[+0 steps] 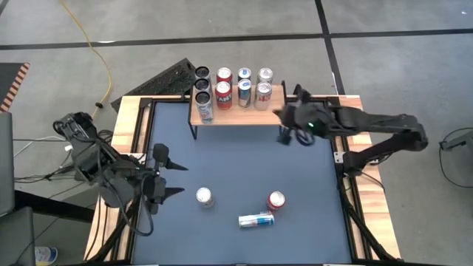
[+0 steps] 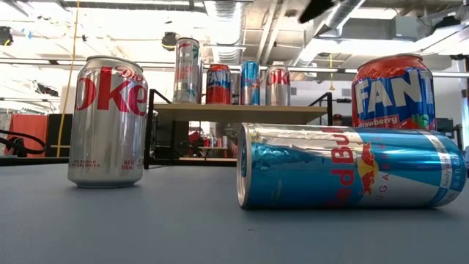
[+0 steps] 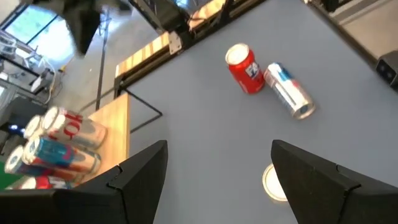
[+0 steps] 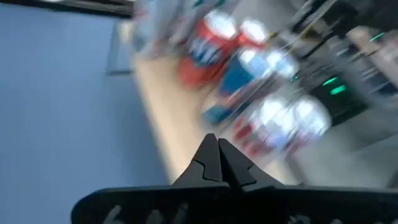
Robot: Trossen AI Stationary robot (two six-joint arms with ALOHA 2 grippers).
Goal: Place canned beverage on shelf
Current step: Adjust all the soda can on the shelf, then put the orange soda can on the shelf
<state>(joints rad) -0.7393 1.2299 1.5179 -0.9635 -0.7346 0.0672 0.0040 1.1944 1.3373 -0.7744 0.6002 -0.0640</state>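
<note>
High view shows my right end effector (image 1: pixel 284 136) pinched closed, empty, beside the shelf (image 1: pixel 236 114); left end effector (image 1: pixel 174 179) partly open.

Overhead, looking straight down on the whole table (image 1: pixel 244 170). Table-level, close behind a lying Red Bull can (image 2: pixel 352 167), facing the shelf (image 2: pixel 238 112). Wrist-mounted, both seeing that shelf's cans.
</note>
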